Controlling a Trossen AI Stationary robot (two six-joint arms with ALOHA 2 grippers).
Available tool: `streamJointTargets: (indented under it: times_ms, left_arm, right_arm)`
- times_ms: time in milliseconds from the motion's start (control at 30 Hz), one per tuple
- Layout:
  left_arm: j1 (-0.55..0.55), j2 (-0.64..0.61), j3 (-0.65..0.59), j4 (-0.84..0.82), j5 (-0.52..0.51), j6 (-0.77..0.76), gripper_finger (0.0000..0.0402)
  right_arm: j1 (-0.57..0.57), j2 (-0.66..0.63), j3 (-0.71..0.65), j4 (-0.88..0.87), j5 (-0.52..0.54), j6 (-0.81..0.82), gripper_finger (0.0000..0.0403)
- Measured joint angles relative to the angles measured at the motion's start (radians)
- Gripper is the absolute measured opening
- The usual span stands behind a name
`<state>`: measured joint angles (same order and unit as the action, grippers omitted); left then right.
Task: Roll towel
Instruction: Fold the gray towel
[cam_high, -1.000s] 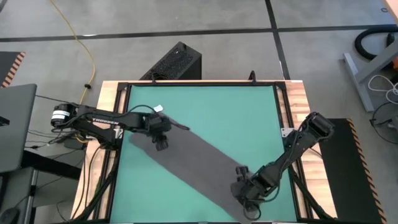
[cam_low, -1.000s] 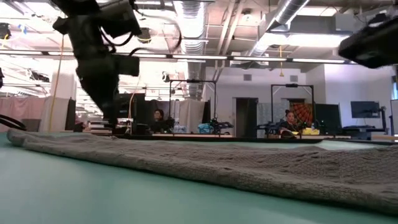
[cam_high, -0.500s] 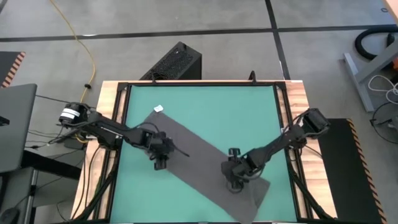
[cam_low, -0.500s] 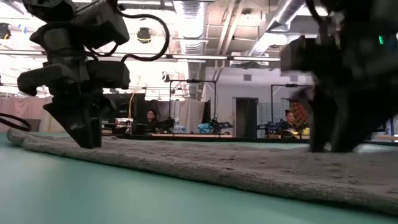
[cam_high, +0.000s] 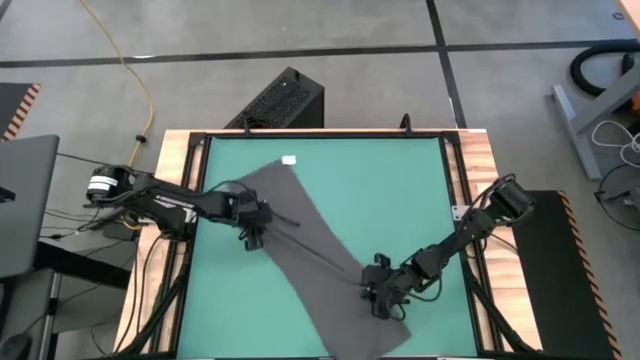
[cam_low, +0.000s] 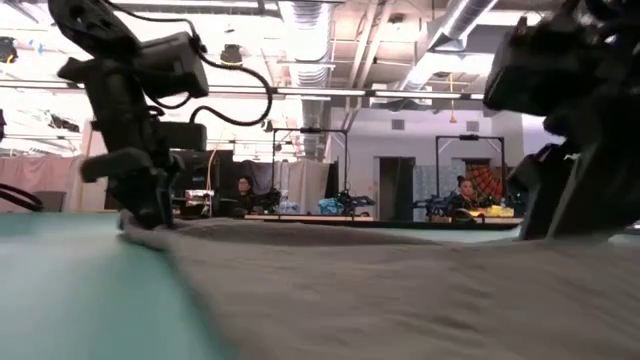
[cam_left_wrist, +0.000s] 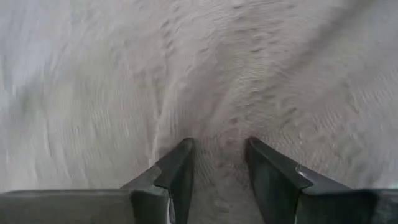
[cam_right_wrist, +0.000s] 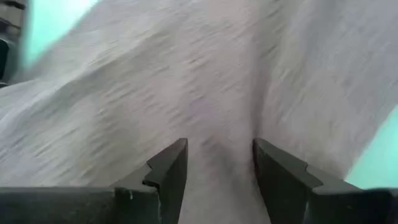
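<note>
The towel is lying flat, not rolled yet. The left gripper and the right gripper are each pressing on its cloth.

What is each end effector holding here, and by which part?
Neither holds anything; both press on the towel with parted fingers: left end effector at its left long edge, right end effector at the right edge near the front end.
</note>
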<state>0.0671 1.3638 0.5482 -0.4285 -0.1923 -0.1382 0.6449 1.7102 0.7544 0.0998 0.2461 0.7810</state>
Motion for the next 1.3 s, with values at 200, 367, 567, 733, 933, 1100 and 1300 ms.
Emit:
streamJointTargets:
  times_ms: [200, 367, 567, 733, 933, 1100, 1300]
  left_arm:
    - [0.123, -0.012, -0.001, 0.06, -0.019, -0.008, 0.0137]
    - [0.223, -0.002, 0.0, 0.072, -0.078, -0.035, 0.0137]
    - [0.342, 0.003, 0.004, 0.032, -0.081, -0.004, 0.0137]
    - [0.368, 0.003, 0.068, -0.131, -0.062, 0.072, 0.0137]
    - [0.367, 0.003, 0.226, -0.371, -0.189, 0.107, 0.0137]
    - [0.324, 0.002, 0.334, -0.312, -0.033, 0.077, 0.0137]
    - [0.023, 0.019, 0.251, 0.056, 0.303, -0.027, 0.0137]
  right_arm:
    - [0.017, 0.0, 0.024, 0.165, 0.093, -0.132, 0.0205]
    - [-0.042, 0.0, 0.045, 0.17, 0.23, -0.221, 0.0205]
    - [-0.107, -0.001, 0.053, 0.172, 0.182, -0.247, 0.0205]
    - [-0.1, -0.001, 0.053, 0.157, 0.157, -0.267, 0.0205]
    - [-0.071, -0.002, 0.053, 0.159, 0.083, -0.319, 0.0205]
    - [-0.046, -0.002, 0.054, 0.136, 0.029, -0.322, 0.0205]
    - [0.004, -0.002, 0.054, 0.095, 0.013, -0.319, 0.02]
